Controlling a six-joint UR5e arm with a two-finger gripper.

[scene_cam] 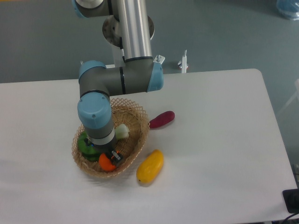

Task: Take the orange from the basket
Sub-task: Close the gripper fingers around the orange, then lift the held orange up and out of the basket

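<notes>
Silver and pale blue, the UR5e arm (133,32) comes down from the top of the view, bends at a grey and blue elbow over the table's far side, and turns its wrist straight down into the basket (135,116). The gripper (112,157) sits low inside the basket, near its front edge, mostly hidden under the wrist. Its dark fingertips are right against the orange (106,163), which lies in the front part of the basket; whether the jaws are closed on the fruit or only beside it cannot be told from this angle. A green item (85,145) and a pale whitish-green item (122,131) also lie in the basket. On the white table (215,140), a yellow mango-shaped fruit (150,166) rests just outside the basket's front right, and a dark red item (162,119) lies just beside its right rim.
</notes>
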